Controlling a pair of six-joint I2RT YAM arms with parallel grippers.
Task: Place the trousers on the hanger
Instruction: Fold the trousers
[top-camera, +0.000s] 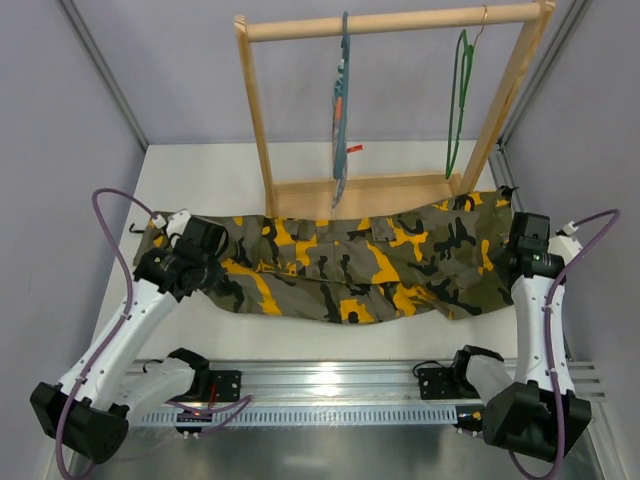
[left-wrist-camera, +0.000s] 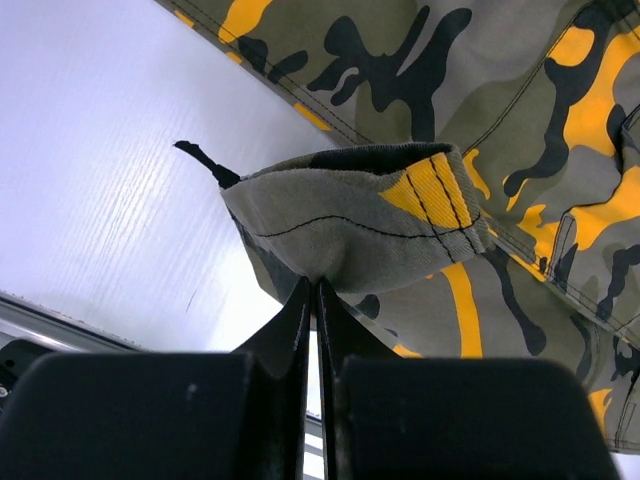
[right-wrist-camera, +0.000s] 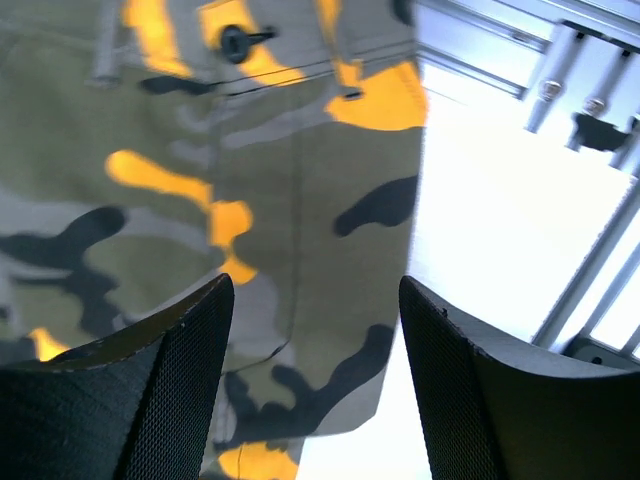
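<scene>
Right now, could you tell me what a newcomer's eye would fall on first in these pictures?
The camouflage trousers, olive with bright orange-yellow patches, sprawl across the table in front of the wooden rack. The left pincer is shut on a folded hem of them; the green hanger hangs bare at the rack's right.

Bright even overhead light, faint soft shadows, table (right-wrist-camera: 500, 220) glaring white in right wrist view, close-ups slightly blurred
</scene>
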